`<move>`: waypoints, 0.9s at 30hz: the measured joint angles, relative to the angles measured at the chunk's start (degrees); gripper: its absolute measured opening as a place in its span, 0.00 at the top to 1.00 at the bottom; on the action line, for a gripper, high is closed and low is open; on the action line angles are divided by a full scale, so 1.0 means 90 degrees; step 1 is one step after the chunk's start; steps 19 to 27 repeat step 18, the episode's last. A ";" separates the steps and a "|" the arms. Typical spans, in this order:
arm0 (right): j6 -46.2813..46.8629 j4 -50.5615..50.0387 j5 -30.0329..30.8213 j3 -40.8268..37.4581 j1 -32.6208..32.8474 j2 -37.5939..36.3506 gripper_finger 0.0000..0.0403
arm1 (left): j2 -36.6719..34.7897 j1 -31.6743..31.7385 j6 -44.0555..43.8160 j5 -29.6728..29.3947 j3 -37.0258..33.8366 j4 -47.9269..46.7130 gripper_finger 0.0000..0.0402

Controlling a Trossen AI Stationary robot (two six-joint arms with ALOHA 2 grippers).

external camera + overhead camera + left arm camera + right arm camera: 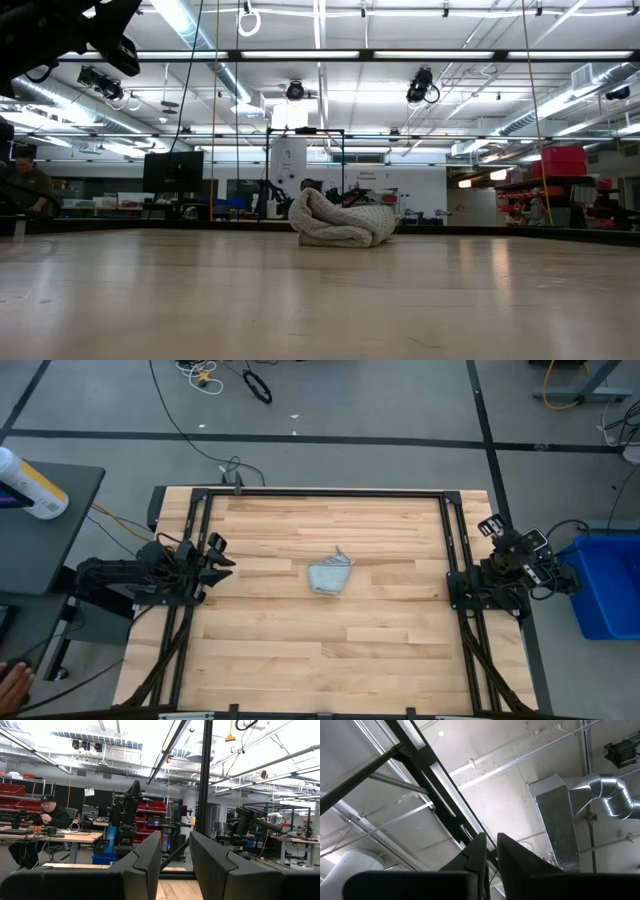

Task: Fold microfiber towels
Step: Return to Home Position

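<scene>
While the microfiber towel (331, 574) lies bunched mid-tabletop (380, 650), the left hand (224, 553) waits open at one edge; the right hand (492, 527) is nearly closed. Both are empty.

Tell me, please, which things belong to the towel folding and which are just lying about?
Job: pale grey-blue microfiber towel, bunched at the middle of the light wooden table; left gripper and right gripper, parked at its sides.
Lying about: white plastic bottle on the dark side table; blue plastic bin; loose floor cables.
</scene>
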 joint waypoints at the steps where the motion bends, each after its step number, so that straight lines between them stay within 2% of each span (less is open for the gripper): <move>1: 0.0001 0.0000 0.0000 0.0000 0.0000 -0.0001 0.85 | 0.0000 0.0000 0.0001 0.0000 0.0000 0.0001 0.73; 9: 0.0002 0.0000 0.0000 0.0000 0.0000 -0.0002 0.70 | 0.0000 0.0000 0.0001 0.0000 0.0000 0.0000 0.73; 18: 0.0002 0.0001 0.0000 0.0000 0.0000 -0.0001 0.58 | 0.0000 0.0000 0.0000 0.0000 0.0000 0.0000 0.73; 27: 0.0002 0.0001 0.0000 0.0000 0.0000 -0.0001 0.58 | 0.0000 0.0000 0.0000 0.0000 0.0000 0.0000 0.73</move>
